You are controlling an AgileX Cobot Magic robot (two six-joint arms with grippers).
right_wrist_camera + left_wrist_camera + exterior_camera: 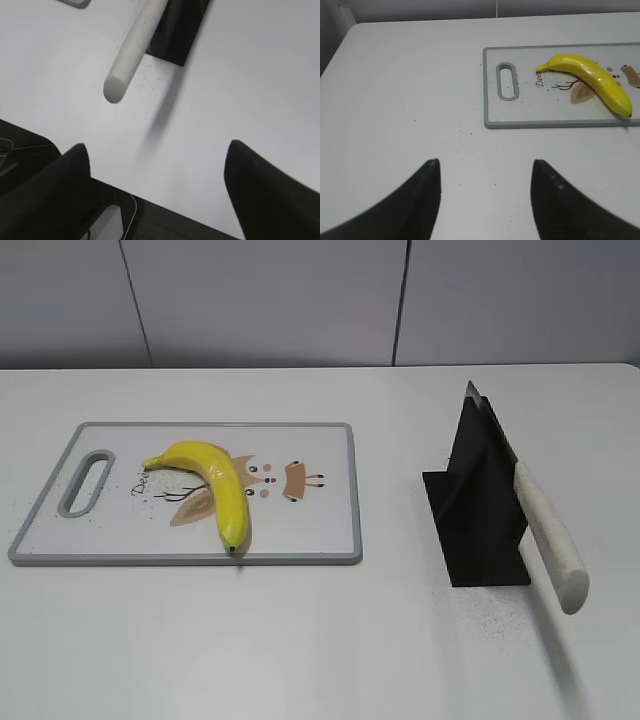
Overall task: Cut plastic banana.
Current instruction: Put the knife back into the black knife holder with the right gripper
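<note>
Closest to you in the left wrist view is the left gripper — its two dark fingers are spread wide apart with nothing between them, hovering over bare white table. Same deal on the other side: the right gripper has its fingers splayed wide and empty, sitting over the near edge of the table.

Just past the right gripper you've got the pale, rounded handle of the knife sticking out toward you, tilted up off the tabletop and casting a shadow below it. In the exterior view the knife rests in a black stand, blade running up along the stand's upright fin and the whitish handle angling down over the stand's front-right corner. There's some dark speckling on the table around the base of the stand.

Farther out on the left is the cutting board — white with a grey rim, a slot handle at its left end and a little cartoon print in the middle. The plastic banana lies flat on it, whole, roughly centre-left, curving from its stem end near the slot handle down to its dark tip close to the board's front edge. It's well apart from both grippers and from the knife.
</note>
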